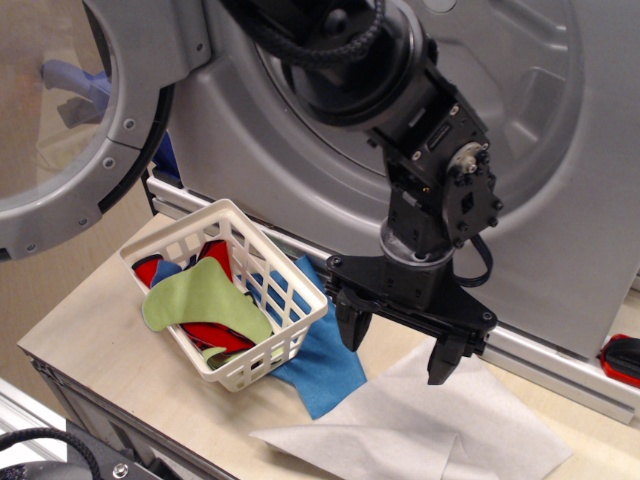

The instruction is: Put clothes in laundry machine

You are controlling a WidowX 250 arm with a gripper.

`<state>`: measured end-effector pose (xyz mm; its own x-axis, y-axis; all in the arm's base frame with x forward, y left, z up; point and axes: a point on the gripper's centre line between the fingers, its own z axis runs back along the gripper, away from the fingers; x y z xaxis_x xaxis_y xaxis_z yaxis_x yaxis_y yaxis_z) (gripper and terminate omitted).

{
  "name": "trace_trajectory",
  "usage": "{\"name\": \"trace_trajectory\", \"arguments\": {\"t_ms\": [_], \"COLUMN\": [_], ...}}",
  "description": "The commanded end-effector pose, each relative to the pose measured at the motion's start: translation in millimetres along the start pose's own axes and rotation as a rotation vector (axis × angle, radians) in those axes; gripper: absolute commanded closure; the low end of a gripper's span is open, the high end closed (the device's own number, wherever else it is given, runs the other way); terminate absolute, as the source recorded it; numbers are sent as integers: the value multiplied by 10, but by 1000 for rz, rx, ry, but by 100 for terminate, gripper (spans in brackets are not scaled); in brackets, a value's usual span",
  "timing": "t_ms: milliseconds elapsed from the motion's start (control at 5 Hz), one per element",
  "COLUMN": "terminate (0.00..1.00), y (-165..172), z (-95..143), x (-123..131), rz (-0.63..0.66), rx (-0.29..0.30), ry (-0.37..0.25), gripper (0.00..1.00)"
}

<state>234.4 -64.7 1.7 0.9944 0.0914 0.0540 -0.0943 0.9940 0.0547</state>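
Observation:
A white lattice basket [283,318] stands on the table at the left. In it lies a light green cloth piece [205,300] on top of red [215,335] and blue pieces [166,268]. My gripper [398,352] hangs open and empty to the right of the basket, fingers pointing down above a blue cloth [322,355] and a white cloth [420,425]. The silver-grey laundry machine [540,140] fills the background, its round door [80,120] swung open at the left. The arm hides most of the drum opening.
The blue cloth lies flat on the table under the basket's right side. The white cloth is spread at the table's front right. A red and black object [622,360] sits at the far right edge. A black cable [45,440] shows at the bottom left.

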Motion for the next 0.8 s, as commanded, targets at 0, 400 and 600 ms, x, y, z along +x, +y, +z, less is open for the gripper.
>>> {"name": "trace_trajectory", "arguments": {"t_ms": [0,400,600], "terminate": [0,0,0], "y": [0,624,988], "z": [0,410,624], "x": [0,-69,-56], "rz": [0,-56,-38], "rx": [0,-14,12], "ry": [0,17,-5], "gripper": [0,0,0]}}
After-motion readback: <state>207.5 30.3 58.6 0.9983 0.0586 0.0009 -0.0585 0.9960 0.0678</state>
